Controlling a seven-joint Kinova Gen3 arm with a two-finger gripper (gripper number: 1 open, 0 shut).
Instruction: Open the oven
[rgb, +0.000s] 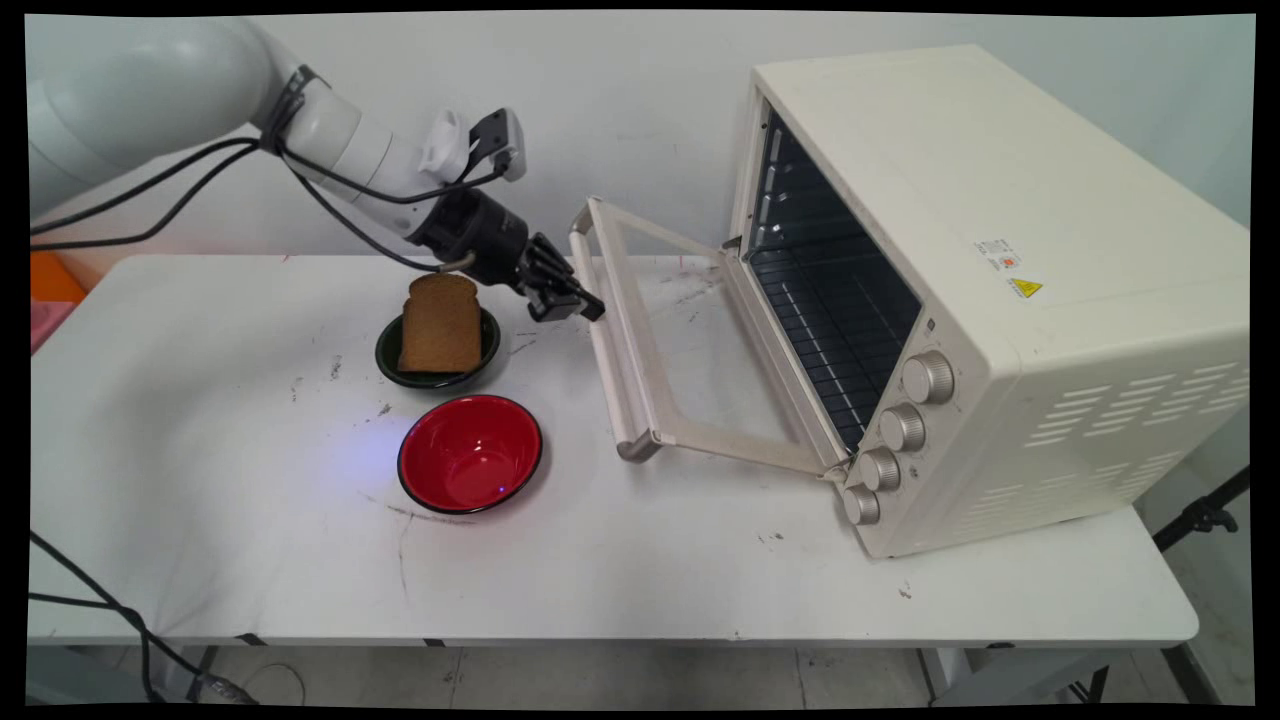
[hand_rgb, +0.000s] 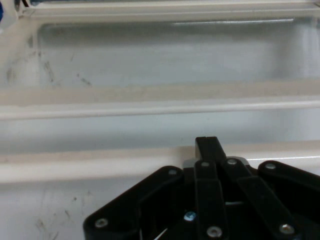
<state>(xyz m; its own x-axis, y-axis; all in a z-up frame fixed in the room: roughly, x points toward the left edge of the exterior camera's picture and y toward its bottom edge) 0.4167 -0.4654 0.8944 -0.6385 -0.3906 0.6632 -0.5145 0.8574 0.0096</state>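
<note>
White arm (rgb: 330, 135) (black cables draped), screw-studded black gripper (rgb: 590, 306).

The oven (rgb: 1000, 290) at 3 o'clock has its door (rgb: 690, 340) dropped open across mid-desk (rgb: 700, 570), barring passage. Bread (rgb: 441, 322) in a green bowl (rgb: 390, 355) and a red bowl (rgb: 470, 453) crowd 9 o'clock. The 6 o'clock edge lies bare.

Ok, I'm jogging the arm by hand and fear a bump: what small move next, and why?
Probably lift the black pincer a little: it sits shut, close beside the handle bar of the cream toaster oven's open door, with the brown bread slice just behind it.
</note>
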